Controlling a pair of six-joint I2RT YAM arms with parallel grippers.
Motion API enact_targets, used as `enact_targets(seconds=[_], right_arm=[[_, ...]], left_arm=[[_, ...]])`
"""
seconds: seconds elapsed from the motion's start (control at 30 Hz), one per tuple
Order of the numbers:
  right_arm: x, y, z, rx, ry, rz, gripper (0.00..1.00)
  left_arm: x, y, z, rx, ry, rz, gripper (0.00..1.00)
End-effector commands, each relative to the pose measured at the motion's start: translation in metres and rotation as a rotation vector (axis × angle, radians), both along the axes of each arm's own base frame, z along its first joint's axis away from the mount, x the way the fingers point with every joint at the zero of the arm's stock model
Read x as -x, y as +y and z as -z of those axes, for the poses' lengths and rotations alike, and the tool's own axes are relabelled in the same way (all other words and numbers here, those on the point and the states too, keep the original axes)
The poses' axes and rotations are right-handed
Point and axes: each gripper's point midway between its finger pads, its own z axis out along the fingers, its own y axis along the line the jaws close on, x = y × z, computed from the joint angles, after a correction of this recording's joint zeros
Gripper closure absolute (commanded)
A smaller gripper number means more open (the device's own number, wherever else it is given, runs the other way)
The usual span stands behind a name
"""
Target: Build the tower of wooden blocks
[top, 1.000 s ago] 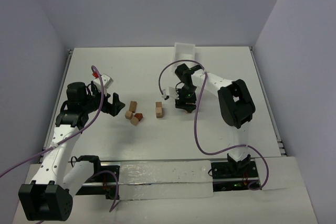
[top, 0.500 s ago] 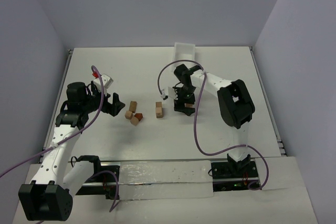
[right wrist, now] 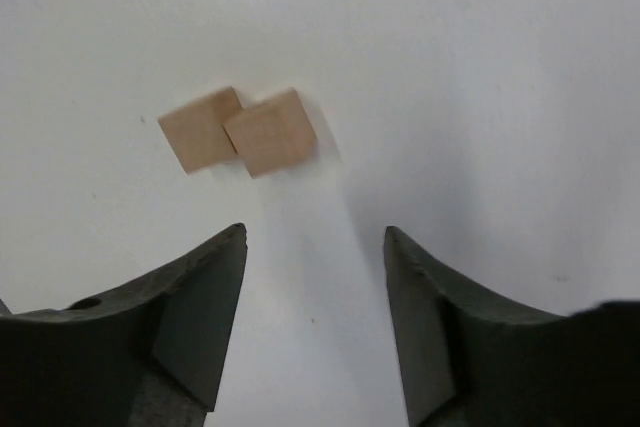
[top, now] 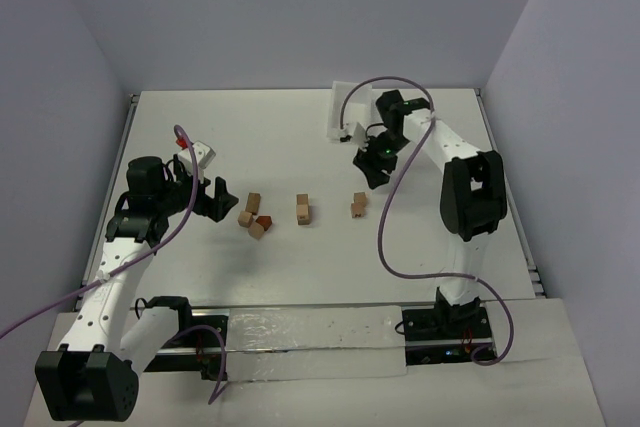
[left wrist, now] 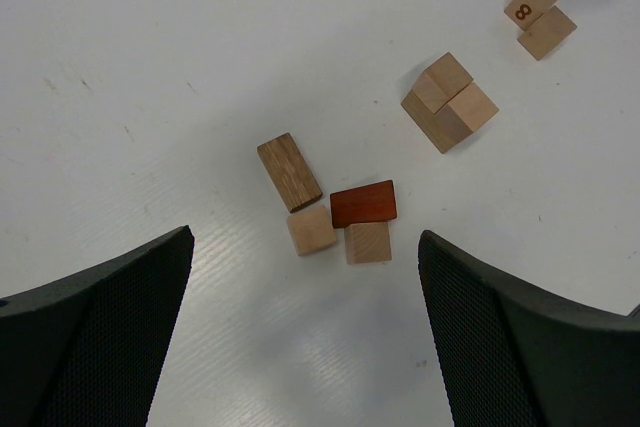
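Four loose wooden blocks lie left of centre: a brown rectangular one (left wrist: 289, 171), a reddish-brown one (left wrist: 363, 203) and two tan cubes (left wrist: 311, 229) (left wrist: 367, 243). This cluster shows in the top view (top: 255, 217). A short stack of tan blocks (top: 302, 209) (left wrist: 449, 102) stands to their right. A pair of tan blocks (top: 358, 205) (right wrist: 240, 131) lies further right, side by side on the table. My left gripper (top: 225, 197) (left wrist: 305, 247) is open and empty just left of the cluster. My right gripper (top: 371, 175) (right wrist: 315, 247) is open and empty, raised behind the pair.
A white rectangular tray (top: 350, 107) stands at the back of the table, just behind the right arm's wrist. Purple cables hang from both arms. The table's side rails run along its left and right edges.
My right gripper has let go of the tan pair on the table right of the stack and drawn up and back toward the tray. The left arm has not moved.
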Motion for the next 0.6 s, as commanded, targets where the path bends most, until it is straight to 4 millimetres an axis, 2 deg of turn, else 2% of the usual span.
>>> enact_targets(seconds=[0.0, 0.2, 0.57], right_arm=[[0.011, -0.014, -0.011, -0.008, 0.027, 0.059, 0.43], [0.004, -0.023, 0.022, 0.071, 0.049, 0.128, 0.47], [-0.012, -0.017, 0.043, 0.1, 0.042, 0.18, 0.49]], left_arm=[[-0.006, -0.004, -0.022, 0.021, -0.061, 0.027, 0.01], [-0.008, -0.005, -0.024, 0.024, -0.063, 0.029, 0.01], [-0.009, -0.005, -0.024, 0.024, -0.057, 0.031, 0.01]])
